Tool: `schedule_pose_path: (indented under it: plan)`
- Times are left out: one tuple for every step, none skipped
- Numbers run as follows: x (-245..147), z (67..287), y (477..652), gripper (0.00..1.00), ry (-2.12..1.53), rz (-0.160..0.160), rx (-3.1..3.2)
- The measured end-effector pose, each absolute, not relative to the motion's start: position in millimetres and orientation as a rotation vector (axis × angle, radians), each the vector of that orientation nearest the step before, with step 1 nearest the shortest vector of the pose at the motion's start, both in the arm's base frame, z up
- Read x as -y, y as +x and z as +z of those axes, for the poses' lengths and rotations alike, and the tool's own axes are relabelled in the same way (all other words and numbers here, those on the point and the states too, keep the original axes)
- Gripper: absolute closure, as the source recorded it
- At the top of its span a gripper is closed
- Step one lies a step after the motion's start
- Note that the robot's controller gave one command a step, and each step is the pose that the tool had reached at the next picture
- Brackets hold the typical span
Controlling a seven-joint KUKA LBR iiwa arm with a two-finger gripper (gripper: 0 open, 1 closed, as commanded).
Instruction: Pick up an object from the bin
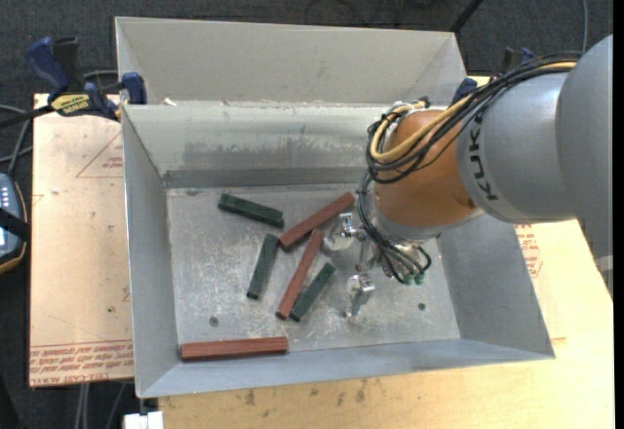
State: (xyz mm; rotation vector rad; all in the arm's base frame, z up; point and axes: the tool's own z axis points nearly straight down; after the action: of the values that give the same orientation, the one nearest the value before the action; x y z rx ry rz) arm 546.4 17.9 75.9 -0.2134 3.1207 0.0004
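Arm (pixel 531 139) low, pincer (pixel 357 298) downward

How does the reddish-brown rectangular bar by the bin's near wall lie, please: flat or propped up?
Flat: the reddish-brown rectangular bar lies lengthwise on the grey metal bin's floor, touching none of the other bars.

One camera above the bin (pixel 146 222) — looking down, slightly oblique.

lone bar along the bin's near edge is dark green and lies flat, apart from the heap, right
No: the camera view shows the lone bar along the bin's near edge is red-brown, not dark green. It lies flat, apart from the heap.
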Motion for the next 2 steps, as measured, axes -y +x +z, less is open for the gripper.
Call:
schedule_pose_path:
  plan:
    - [-71.7,78.3,539.8,1.0,-0.536,-0.004,-3.073]
    - [-71.7,78.3,539.8,1.0,-0.536,-0.004,-3.073]
